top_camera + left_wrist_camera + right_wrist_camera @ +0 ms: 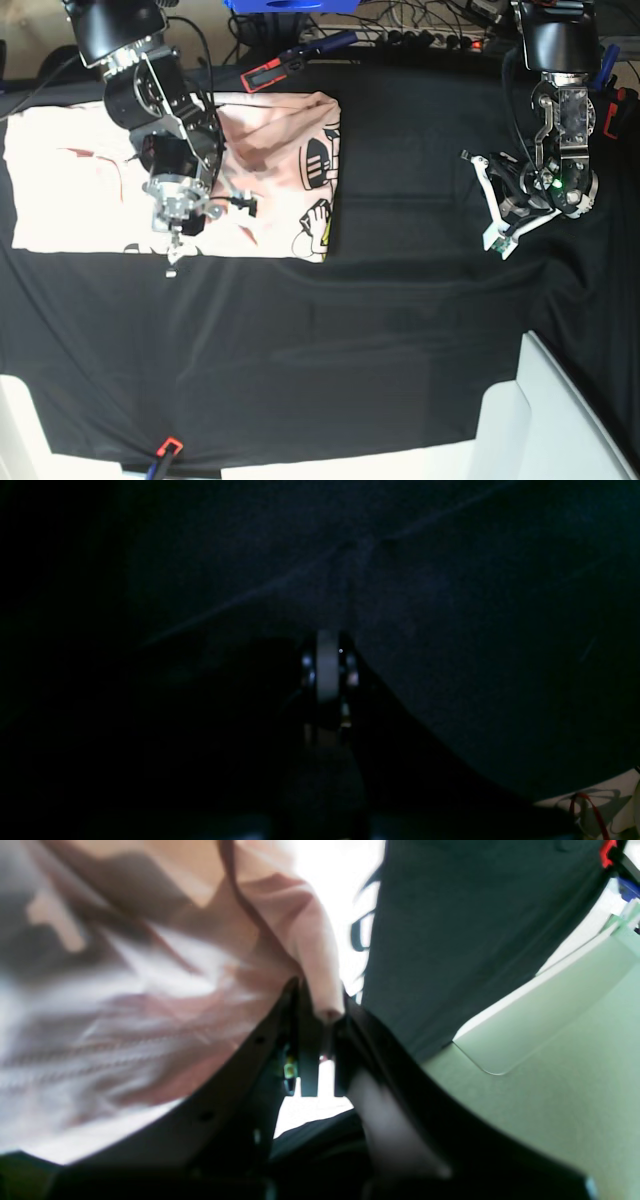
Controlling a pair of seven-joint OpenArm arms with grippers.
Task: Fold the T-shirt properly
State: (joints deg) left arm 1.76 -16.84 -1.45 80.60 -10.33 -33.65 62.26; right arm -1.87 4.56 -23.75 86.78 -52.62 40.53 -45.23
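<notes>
The right hand [322, 1040] is pinching the T-shirt [270, 150] edge; the left hand [497, 243] is resting clenched, empty, on the worktop [400, 330].

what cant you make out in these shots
- Left wrist view: nearly black; only the shut left gripper on dark cloth and a pale corner with a red cord show.
- Right wrist view: T-shirt blurred, print unreadable.
- Base view: right gripper too small to see its jaws; the arm hides part of the shirt.
</notes>
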